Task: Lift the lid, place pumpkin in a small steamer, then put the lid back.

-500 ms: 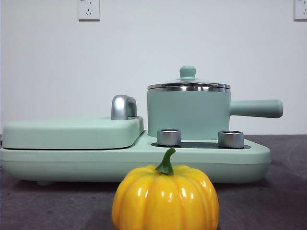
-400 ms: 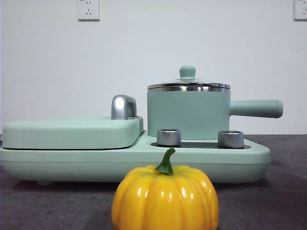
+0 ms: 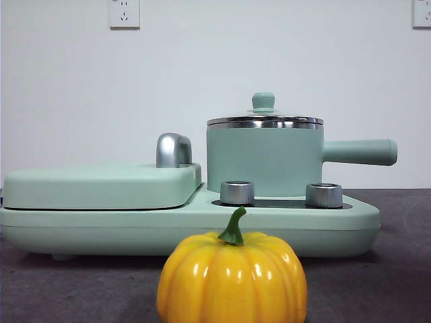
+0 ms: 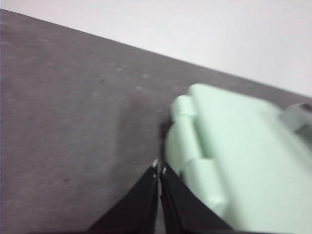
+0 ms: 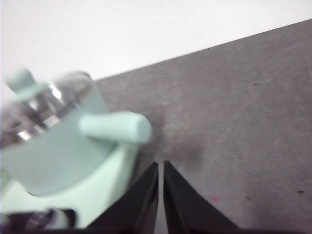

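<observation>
Front view: pumpkin (image 3: 232, 277) on the table's near edge, before the appliance base (image 3: 188, 222) carrying the lidded (image 3: 264, 113) steamer (image 3: 264, 160); left gripper (image 4: 158, 170) and right gripper (image 5: 160, 165) both closed, empty, above the table.

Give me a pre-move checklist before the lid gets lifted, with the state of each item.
1. Lid seated on the small steamer, knob upright and unobstructed: ok.
2. Small steamer standing level on the appliance base, side handle free: ok.
3. Pumpkin upright on the table in front of the base, untouched: ok.
4. Right gripper near the steamer's handle end, jaws together, holding nothing; must open for the knob: not ok.
5. Left gripper beside the griddle cover, jaws together, empty: ok.
6. Whether there is room inside the steamer for the pumpkin: cannot tell, lid is on.
</observation>
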Robot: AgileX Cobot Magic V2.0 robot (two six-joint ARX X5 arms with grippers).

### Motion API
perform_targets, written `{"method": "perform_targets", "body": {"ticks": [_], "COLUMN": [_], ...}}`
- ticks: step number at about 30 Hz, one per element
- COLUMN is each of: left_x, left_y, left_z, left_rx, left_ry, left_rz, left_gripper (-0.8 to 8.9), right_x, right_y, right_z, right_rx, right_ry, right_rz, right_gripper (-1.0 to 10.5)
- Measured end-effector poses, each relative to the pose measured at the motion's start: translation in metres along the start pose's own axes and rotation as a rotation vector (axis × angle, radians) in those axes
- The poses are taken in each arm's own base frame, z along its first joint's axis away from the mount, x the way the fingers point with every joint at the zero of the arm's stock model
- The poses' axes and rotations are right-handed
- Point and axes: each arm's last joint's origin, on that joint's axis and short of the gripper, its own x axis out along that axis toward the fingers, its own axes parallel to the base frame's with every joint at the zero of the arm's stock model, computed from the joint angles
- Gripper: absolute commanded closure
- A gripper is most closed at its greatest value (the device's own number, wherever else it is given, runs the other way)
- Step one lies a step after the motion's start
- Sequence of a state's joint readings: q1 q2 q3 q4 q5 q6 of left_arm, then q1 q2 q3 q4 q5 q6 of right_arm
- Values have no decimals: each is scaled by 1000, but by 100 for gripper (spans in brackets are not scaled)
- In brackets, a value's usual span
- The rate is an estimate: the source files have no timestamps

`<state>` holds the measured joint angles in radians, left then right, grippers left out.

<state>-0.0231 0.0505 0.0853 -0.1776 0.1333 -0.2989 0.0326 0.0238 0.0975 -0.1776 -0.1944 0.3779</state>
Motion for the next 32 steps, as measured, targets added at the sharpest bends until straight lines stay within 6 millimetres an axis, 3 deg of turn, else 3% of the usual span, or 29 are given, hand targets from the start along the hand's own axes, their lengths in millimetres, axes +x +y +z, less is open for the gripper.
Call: {"method": "perform_targets", "body": {"ticks": [9,17,26,32], "left_x": [-8,-11,6,11], "left_y": [-26,-53,-73,-84], "left_z": [53,116,149,168], "left_rx": [-49,-2,43,53], "left_ry": [104,169,311,343], "left_rz": [-161,-317,-481,-521], "left_gripper": [803,802,799,772], "right_x": [-20,-33,-41,-44], "right_y": [33,63,84,90], "right_z": [63,117,162,170], "right_rx": [85,43,-110,-157], "right_ry": [68,244,299,313], "right_rz": [105,229,320,401], "right_gripper": [932,931,931,931]}}
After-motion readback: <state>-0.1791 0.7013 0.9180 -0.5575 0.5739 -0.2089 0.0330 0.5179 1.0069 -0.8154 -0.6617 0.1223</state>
